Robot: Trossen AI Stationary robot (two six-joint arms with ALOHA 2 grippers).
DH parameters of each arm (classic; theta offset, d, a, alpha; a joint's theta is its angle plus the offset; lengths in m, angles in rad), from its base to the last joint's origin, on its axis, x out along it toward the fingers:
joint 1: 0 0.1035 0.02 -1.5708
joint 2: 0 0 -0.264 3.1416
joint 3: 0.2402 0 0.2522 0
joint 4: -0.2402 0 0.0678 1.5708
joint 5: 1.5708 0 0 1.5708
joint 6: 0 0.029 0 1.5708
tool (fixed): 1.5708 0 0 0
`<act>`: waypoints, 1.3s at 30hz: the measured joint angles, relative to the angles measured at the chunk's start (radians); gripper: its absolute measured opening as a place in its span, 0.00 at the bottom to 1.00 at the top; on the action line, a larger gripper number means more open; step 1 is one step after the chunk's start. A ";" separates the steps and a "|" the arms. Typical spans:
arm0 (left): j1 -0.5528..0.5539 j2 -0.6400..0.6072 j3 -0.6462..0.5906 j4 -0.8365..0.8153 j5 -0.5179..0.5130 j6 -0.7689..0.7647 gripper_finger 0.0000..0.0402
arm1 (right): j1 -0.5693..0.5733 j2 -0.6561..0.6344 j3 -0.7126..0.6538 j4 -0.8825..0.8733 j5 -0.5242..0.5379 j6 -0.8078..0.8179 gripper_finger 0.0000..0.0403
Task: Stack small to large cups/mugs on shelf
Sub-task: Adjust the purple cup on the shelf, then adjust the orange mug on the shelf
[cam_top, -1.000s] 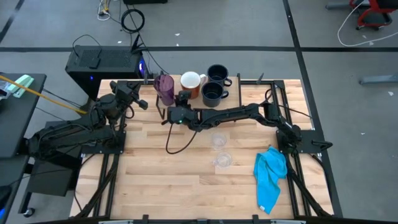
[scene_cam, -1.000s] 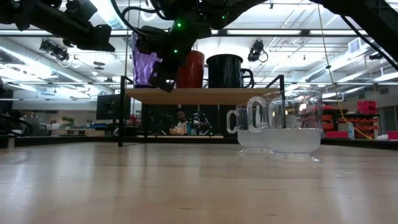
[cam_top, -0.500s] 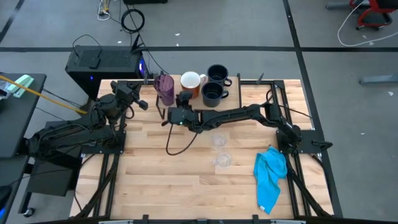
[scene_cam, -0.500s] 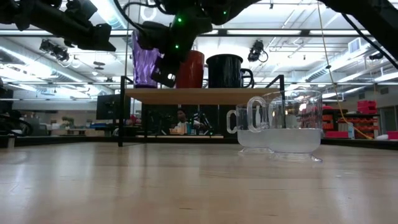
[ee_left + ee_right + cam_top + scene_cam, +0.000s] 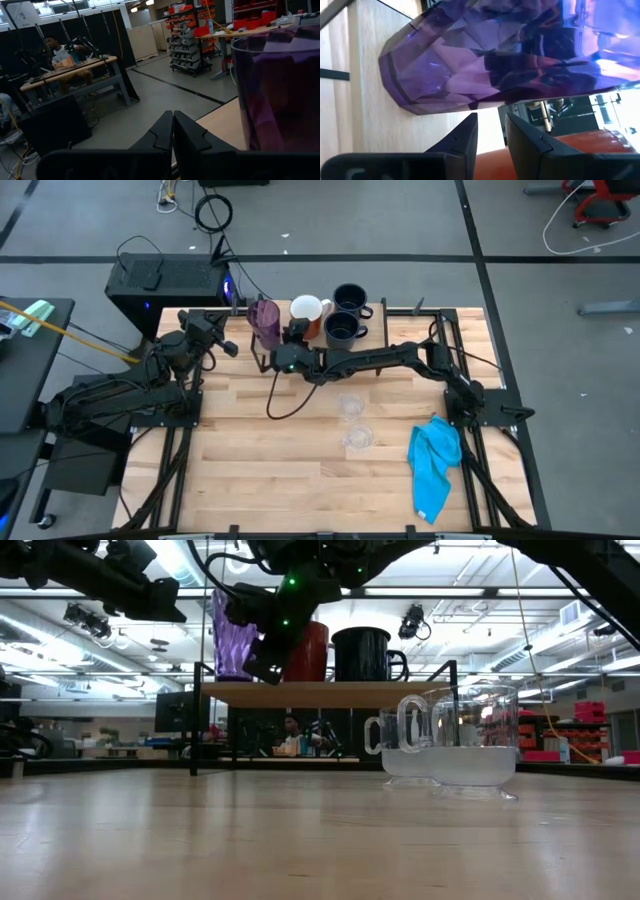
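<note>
From my remote station I read the right gripper (image 5: 291, 352) at the shelf (image 5: 330, 693), at the 12 o'clock edge of the table (image 5: 280, 470). In its wrist view the two dark fingers (image 5: 462, 137) stand slightly parted with an empty gap between them; nothing is clamped. They sit just beside the purple tumbler (image 5: 485, 50), between it and the white-and-orange mug (image 5: 307, 311). Whether a finger touches the tumbler, I cannot tell.

The left gripper (image 5: 173, 131) is pressed fully together, holding nothing, and hangs at 9 o'clock from the tumbler, off the table's 10 o'clock corner.

Materials and shapes:
- Tumbler: translucent, faceted purple walls, standing upright on the shelf's 9 o'clock end.
- Shelf: pale wooden plank on thin black legs.
- Mug beside the tumbler: white inside, orange-red outside.
- Two dark mugs (image 5: 347, 313): glossy, handled, at 3 o'clock from the orange mug.
- Two clear glasses (image 5: 354, 422): handled, on the tabletop near centre.
- Blue cloth (image 5: 436, 462): crumpled, at 4 o'clock.
</note>
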 joint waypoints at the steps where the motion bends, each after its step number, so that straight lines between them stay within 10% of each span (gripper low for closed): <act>1: 0.000 0.000 0.000 0.000 0.000 0.000 0.06 | 0.000 0.000 0.000 0.000 -0.008 0.000 0.26; 25: 0.000 0.000 0.000 -0.007 0.000 0.010 0.04 | 0.132 -0.089 0.000 -0.136 0.059 0.063 0.26; 39: 0.000 0.000 0.000 -0.001 0.012 -0.001 0.04 | 0.086 -0.445 0.000 -0.631 -0.290 0.537 0.27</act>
